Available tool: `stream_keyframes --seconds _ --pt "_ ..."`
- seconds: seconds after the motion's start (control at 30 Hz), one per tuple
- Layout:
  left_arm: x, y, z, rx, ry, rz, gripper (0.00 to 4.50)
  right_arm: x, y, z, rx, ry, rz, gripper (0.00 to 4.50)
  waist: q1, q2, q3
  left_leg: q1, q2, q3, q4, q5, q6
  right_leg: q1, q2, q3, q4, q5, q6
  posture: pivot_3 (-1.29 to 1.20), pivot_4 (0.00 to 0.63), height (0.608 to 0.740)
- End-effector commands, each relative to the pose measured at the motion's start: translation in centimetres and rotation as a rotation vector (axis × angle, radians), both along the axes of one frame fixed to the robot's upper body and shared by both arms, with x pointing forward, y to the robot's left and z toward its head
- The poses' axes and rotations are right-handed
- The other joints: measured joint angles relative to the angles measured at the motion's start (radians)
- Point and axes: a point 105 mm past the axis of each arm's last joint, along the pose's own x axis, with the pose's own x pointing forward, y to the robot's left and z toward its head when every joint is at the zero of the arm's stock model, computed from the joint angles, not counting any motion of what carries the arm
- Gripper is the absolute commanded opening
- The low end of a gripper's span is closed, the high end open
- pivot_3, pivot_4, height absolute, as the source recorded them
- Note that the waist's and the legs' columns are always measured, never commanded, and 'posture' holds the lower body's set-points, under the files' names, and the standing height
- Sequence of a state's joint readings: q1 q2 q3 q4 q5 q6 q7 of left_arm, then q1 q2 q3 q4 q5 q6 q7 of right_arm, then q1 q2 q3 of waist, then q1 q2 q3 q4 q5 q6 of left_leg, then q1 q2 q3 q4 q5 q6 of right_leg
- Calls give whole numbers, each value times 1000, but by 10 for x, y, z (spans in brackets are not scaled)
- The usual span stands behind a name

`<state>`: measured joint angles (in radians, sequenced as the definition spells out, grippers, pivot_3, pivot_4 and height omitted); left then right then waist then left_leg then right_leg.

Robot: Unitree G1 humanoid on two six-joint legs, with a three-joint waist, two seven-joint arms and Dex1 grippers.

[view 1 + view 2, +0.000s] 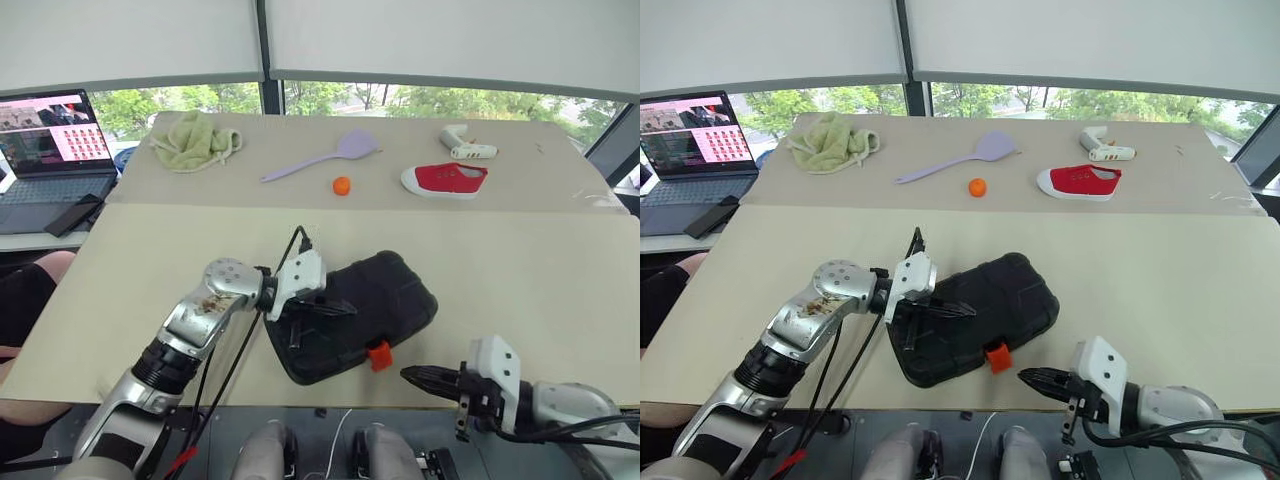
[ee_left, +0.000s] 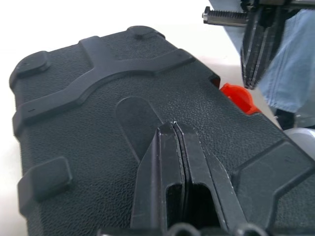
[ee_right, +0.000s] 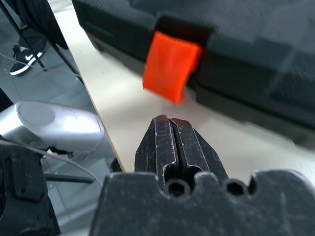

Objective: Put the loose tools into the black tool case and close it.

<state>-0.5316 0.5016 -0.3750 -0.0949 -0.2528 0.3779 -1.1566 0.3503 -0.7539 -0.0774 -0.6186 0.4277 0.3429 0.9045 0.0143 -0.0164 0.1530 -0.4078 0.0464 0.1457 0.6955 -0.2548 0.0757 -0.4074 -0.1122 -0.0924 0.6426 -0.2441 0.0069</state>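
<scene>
The black tool case (image 1: 385, 290) lies with its lid down near the table's front edge, and its orange latch (image 1: 378, 354) sticks out of the front wall. My left gripper (image 1: 345, 308) is shut, its tips just over the lid's middle. My right gripper (image 1: 408, 374) is shut with nothing in it. It hovers at the table edge a little right of the latch (image 3: 170, 66) and points at it. The loose tools are out of view.
At the back of the table lie a lilac spatula (image 1: 325, 157), a small orange ball (image 1: 342, 185), a red shoe (image 1: 445, 180), a white glue gun (image 1: 465, 145) and a green cloth (image 1: 195, 140). A laptop (image 1: 50, 145) and a phone (image 1: 73, 215) sit at far left.
</scene>
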Motion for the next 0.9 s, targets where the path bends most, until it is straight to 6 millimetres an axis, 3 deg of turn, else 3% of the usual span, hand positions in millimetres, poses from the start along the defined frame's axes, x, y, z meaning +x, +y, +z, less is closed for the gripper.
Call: stream_keyframes --seconds 0.03,0.6,0.9 --pt "-11 1 -38 82 137 40 55 3 9 2 10 -22 12 6 0 1 -3 2 0 0 0 -1 0 2 0 0 -1 -1 1 0 150 740" --pt "-12 17 -47 108 191 118 55 23 40 -5 71 -82 28 6 -8 -1 -19 5 2 -1 -2 -3 0 3 0 1 -1 -3 -1 0 150 740" --pt "-13 20 -53 129 216 124 55 26 39 -2 76 -129 9 6 -10 0 -19 6 2 0 -2 -3 0 3 0 1 -1 -3 -1 0 150 740"
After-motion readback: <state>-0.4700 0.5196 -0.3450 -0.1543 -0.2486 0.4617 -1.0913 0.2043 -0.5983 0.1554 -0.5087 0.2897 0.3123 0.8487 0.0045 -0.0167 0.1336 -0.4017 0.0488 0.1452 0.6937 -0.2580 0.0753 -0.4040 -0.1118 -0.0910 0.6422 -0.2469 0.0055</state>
